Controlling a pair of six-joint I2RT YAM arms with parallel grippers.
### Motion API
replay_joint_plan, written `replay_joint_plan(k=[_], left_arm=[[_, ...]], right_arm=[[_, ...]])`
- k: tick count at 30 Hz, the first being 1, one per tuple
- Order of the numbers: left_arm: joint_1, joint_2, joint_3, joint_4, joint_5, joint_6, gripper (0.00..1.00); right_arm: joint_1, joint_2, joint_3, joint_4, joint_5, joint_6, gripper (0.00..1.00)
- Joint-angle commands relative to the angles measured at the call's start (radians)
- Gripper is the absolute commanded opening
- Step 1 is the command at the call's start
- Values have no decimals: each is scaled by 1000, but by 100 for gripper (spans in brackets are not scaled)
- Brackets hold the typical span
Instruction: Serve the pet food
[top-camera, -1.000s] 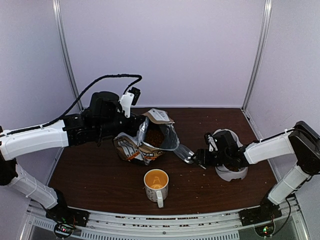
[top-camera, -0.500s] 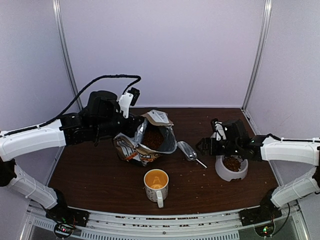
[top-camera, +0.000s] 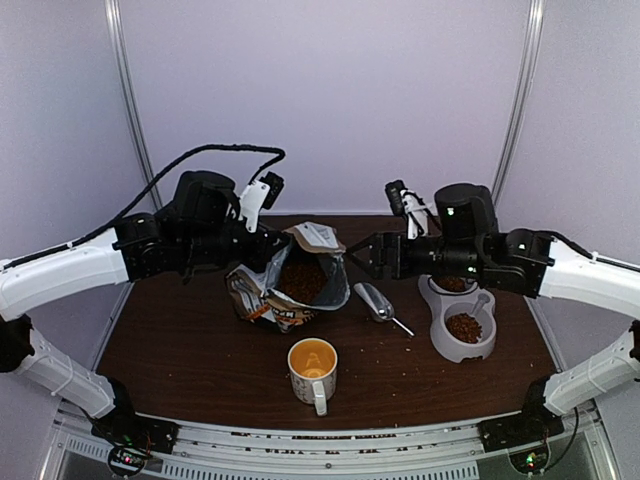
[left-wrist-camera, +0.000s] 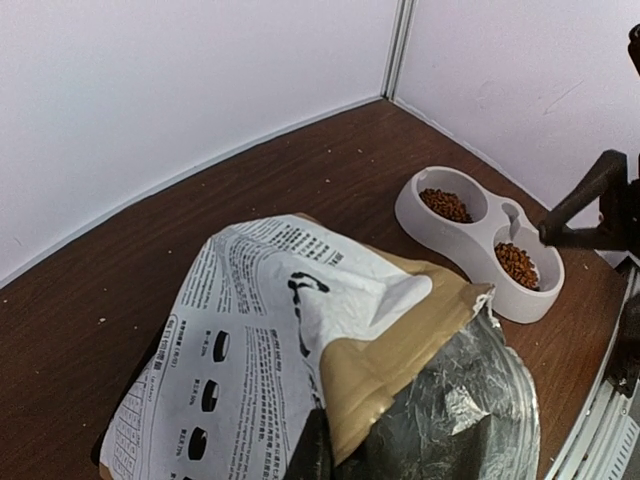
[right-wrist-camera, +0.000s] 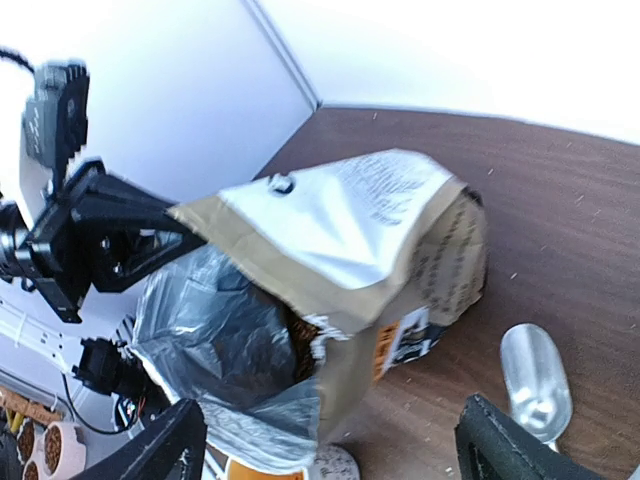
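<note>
Item 1 — pet food (top-camera: 300, 283): small reddish-brown dry pellets, roughly uniform in size. I see the bulk of it heaped inside the open mouth of the bag (top-camera: 262, 300). A smaller portion lies in each well of the white double bowl (top-camera: 462, 348). A few loose crumbs lie scattered on the dark wooden table (top-camera: 190, 350).

Item 2, bag: white and tan outside, with black print and an orange panel low on its front. The lining is crumpled silver foil. It sits left of the table's middle, nearer the far edge than the near one. Its mouth gapes upward, and a tan-backed flap stands over the far side.

Item 3, left gripper (top-camera: 268, 250): at the bag's left rim. In the right wrist view I read its black fingers as pinched on the tan edge of the mouth.

Item 4, right gripper (top-camera: 366, 252): hanging in the air just right of the bag's mouth, toward the far edge. Its fingers are spread wide, with nothing between them.

Item 5, scoop (top-camera: 373, 300): silver metal, lying on the table between bag and bowl, touching neither.

Item 6, double bowl: by the right edge, its two wells lined up from far to near.

Item 7, mug (top-camera: 313, 372): white with an orange inside, upright near the middle of the near edge — handle toward that edge, apart from the bag.
</note>
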Motion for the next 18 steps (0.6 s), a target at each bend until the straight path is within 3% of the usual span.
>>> replay_joint_plan(k=[1, 8, 16, 17, 18], left_arm=[[6, -10, 67, 67, 16, 26, 0], [6, -14, 79, 55, 21, 40, 0], [17, -16, 148, -5, 63, 167, 0], [23, -11, 175, -24, 90, 202, 0], [28, -3, 204, -45, 120, 241, 0]], right_arm=[[83, 107, 106, -106, 123, 60, 86], [117, 273, 279, -338, 303, 134, 69], [143, 388, 500, -502, 358, 147, 7], [145, 391, 526, -527, 375, 152, 0], [146, 387, 547, -546, 397, 159, 0]])
